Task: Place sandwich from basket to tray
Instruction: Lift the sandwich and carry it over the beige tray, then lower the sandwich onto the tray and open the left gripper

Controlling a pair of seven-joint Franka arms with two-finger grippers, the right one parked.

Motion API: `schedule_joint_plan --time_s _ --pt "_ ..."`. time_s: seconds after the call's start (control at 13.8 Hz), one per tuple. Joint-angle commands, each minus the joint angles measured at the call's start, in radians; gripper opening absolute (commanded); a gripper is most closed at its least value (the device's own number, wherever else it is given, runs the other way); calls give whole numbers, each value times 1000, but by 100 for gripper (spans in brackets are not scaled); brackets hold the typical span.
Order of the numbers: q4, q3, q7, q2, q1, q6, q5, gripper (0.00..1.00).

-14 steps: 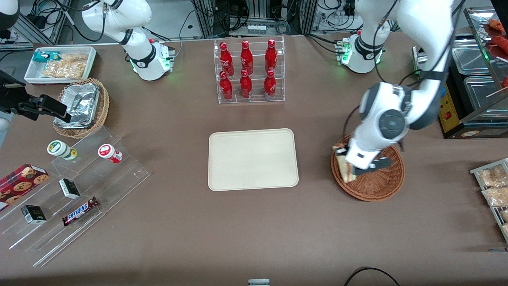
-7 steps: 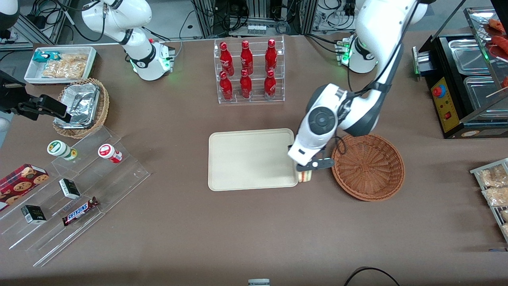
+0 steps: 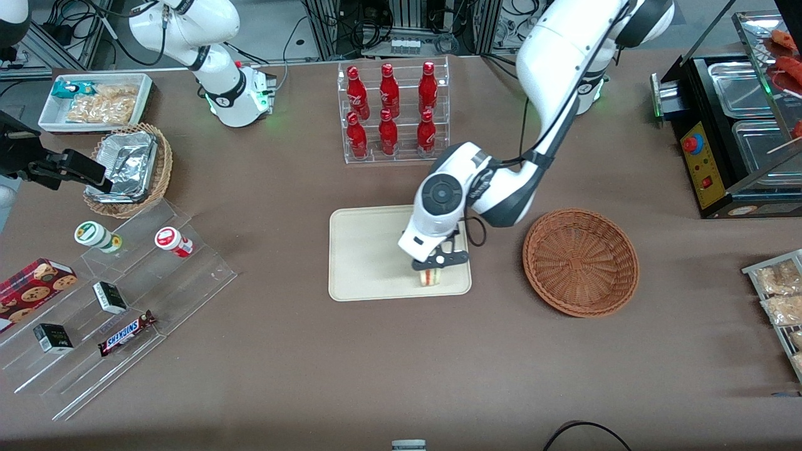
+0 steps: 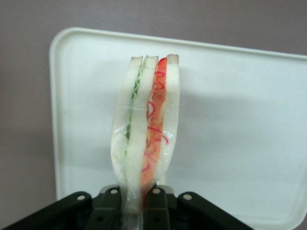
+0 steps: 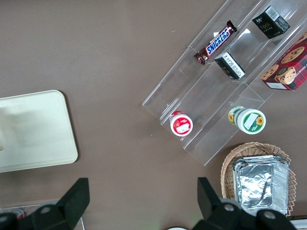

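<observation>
My left gripper hangs over the cream tray, near the tray's corner closest to the front camera on the basket's side. It is shut on the sandwich, a wedge of white bread with green and red filling. In the left wrist view the sandwich stands on edge, pinched between the two black fingers, with the tray spread beneath it. The reddish-brown wicker basket sits empty beside the tray, toward the working arm's end of the table.
A clear rack of red bottles stands farther from the front camera than the tray. Toward the parked arm's end lie a tan basket with foil containers, a white bin of snacks and clear stepped shelves holding small packets.
The left arm has carried the sandwich out of the basket, past the tray's rim and over the tray. The basket now stands empty.
</observation>
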Motion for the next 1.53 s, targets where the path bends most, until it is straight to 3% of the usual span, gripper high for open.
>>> schedule_joint_plan --time_s 0.0,0.36,0.8,0.87,0.95,1.02,1.45 --pt "115 5 -45 81 -37 -28 16 6" --pt "253 2 -85 175 -82 -106 16 6" --pt "256 3 -117 196 -112 -105 18 7" --pt "255 3 -117 195 -119 -105 18 11" --pt "255 5 -117 193 -117 -103 18 42" --pt "253 5 -111 189 -114 -103 18 99" --pt "239 13 -109 89 -109 -178 68 100"
